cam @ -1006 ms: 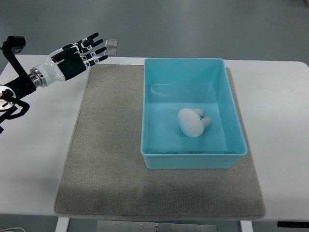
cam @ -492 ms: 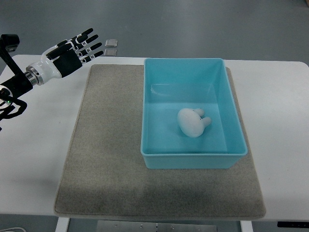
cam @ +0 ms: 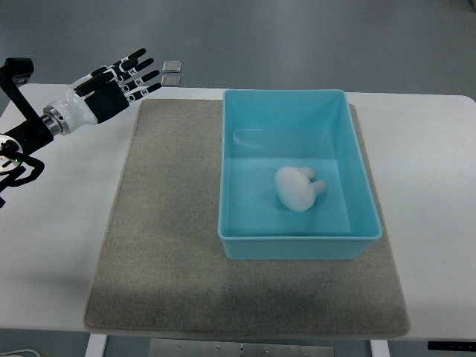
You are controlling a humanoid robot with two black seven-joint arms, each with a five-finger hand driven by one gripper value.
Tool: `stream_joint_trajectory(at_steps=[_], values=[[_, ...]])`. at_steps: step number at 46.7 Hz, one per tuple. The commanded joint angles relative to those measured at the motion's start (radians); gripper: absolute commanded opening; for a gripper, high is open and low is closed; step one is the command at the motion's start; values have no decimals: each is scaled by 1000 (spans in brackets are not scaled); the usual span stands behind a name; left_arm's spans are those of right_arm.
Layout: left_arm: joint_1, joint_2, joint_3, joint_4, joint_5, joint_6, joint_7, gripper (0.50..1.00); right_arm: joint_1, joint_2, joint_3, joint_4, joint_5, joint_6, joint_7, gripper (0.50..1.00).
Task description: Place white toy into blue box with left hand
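A white toy with two small ears lies on the floor of the blue box, a little right of its middle. The box stands on the right half of a grey mat. My left hand, black and white, hovers over the table's far left corner, well away from the box. Its fingers are spread and hold nothing. The right arm does not show.
The mat lies on a white table. Beyond the table's far edge, two small grey squares sit on the floor near the left hand's fingertips. Black cabling and a bracket run along the left edge.
The left hand drew back left and away from the box, then shifted slightly right again. The toy and box have not moved.
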Motion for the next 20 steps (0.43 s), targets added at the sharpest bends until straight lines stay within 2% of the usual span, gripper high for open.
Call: stream_joint_trajectory(at_steps=[1,20], values=[[-4,0,-1,0,0,0,0,996,0,0,0,0,0,0,0,936],[-6,0,-1,4,0,0,0,996,0,0,0,9,-3,8,3,936]])
